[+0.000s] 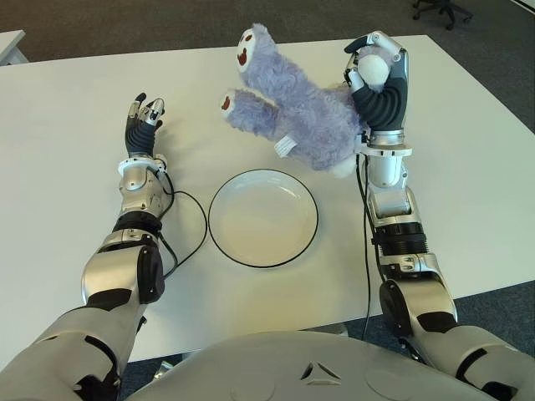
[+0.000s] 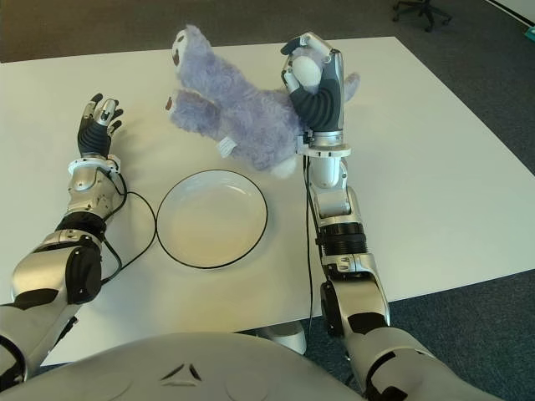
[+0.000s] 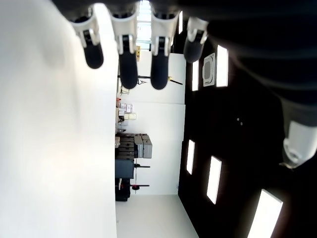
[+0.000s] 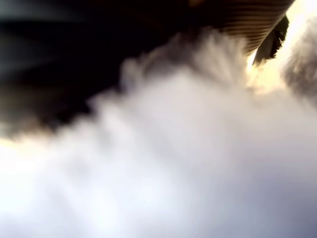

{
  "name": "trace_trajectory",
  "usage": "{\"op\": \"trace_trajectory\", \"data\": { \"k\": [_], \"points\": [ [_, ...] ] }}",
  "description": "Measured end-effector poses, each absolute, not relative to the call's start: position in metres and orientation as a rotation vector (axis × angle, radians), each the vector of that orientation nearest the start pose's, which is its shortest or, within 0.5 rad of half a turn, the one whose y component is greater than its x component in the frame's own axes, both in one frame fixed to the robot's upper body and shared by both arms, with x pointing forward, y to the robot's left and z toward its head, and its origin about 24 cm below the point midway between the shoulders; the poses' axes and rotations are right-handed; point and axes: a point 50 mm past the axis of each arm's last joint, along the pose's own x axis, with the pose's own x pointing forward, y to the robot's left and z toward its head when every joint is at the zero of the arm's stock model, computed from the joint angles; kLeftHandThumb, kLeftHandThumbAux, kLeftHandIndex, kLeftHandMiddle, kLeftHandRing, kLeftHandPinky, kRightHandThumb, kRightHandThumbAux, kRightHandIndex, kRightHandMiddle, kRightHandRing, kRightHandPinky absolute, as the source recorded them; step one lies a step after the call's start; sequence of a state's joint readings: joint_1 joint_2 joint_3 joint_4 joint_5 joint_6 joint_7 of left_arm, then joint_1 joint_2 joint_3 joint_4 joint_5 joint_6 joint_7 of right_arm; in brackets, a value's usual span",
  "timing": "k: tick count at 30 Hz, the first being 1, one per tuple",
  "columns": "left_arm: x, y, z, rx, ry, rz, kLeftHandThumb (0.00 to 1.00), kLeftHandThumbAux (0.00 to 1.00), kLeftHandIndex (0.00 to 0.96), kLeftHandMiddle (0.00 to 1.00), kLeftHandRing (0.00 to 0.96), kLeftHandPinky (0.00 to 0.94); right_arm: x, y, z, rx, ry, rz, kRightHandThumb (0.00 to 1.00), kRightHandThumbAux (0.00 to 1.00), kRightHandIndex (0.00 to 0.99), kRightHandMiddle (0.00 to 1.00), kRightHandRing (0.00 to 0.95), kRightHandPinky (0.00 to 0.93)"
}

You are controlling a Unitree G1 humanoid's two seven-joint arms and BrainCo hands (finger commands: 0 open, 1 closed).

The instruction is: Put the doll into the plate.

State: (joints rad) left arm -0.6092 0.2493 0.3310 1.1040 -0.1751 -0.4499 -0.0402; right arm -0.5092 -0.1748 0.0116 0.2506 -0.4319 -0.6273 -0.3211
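Note:
A purple plush doll [image 1: 292,104] with a white face hangs in the air beyond the plate, its legs pointing to the left. My right hand [image 1: 376,79] is shut on the doll's head end, raised above the table's right half. The right wrist view is filled by pale fur [image 4: 173,163]. A white plate [image 1: 262,217] with a black rim lies on the table in front of me, below and slightly left of the doll. My left hand [image 1: 144,117] shows to the left of the plate with its fingers [image 3: 129,54] spread and holding nothing.
The white table [image 1: 67,125] stretches across the view. A black cable [image 1: 194,221] loops on it between my left arm and the plate. An office chair base [image 1: 441,10] stands on the dark floor at the far right.

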Motion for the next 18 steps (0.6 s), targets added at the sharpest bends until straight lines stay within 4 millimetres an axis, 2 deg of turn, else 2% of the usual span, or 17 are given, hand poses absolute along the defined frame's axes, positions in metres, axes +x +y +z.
{"op": "trace_trajectory", "data": {
  "k": [9, 11, 18],
  "points": [
    [0.335, 0.248, 0.032, -0.093, -0.009, 0.286, 0.000, 0.518, 0.106, 0.198, 0.172, 0.094, 0.306, -0.122, 0.178, -0.489, -0.974, -0.038, 0.692, 0.722, 0.437, 0.817, 0.831, 0.810],
    [0.336, 0.248, 0.032, -0.090, -0.008, 0.284, 0.000, 0.519, 0.104, 0.193, 0.164, 0.068, 0.306, -0.120, 0.178, -0.498, -0.984, -0.039, 0.689, 0.723, 0.437, 0.813, 0.827, 0.805],
    [0.337, 0.244, 0.032, -0.077, -0.009, 0.267, 0.000, 0.513, 0.093, 0.176, 0.146, 0.083, 0.304, -0.115, 0.180, -0.479, -1.028, -0.006, 0.692, 0.722, 0.437, 0.809, 0.821, 0.807]
  ]
}}
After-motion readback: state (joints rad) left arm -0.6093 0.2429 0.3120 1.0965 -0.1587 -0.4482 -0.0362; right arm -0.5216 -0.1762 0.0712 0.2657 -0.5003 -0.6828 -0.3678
